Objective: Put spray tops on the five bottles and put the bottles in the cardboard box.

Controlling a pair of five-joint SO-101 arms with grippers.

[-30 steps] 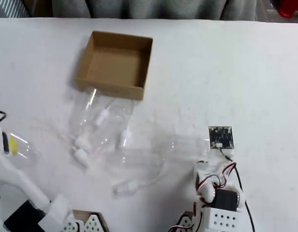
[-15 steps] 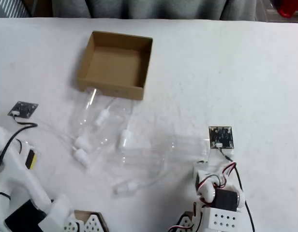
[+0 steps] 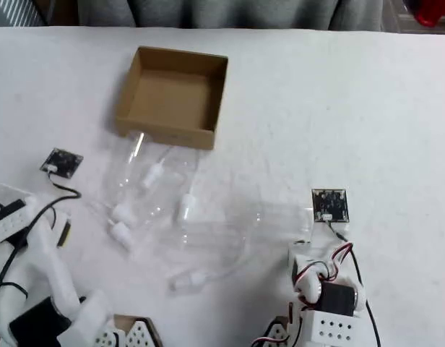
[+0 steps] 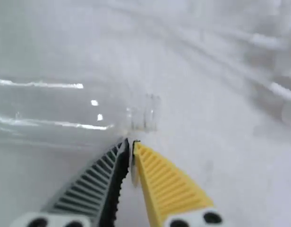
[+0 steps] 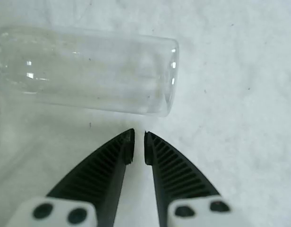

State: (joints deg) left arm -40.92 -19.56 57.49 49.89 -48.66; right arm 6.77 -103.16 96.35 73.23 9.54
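Note:
The empty cardboard box [image 3: 172, 97] stands open at the back left of the table. In front of it several clear bottles [image 3: 139, 177] lie on their sides among white spray tops [image 3: 154, 173], one top [image 3: 186, 280] with a thin tube nearer the front. My left gripper [image 4: 130, 144] is shut and holds nothing, its tips just short of the neck of a lying clear bottle [image 4: 55, 106]. At the front right, my right gripper [image 5: 139, 138] is slightly open and empty, close to the flat end of another lying bottle [image 5: 89, 71].
The left arm [image 3: 35, 260] fills the front left corner and the right arm [image 3: 323, 289] the front right. The white table [image 3: 352, 108] lies bare to the right of the box. Grey cloth runs along the far edge.
The left arm has swung away from the left edge, farther onto the table toward the bottles; its wrist camera board came into the high view. The right arm and the bottles kept still.

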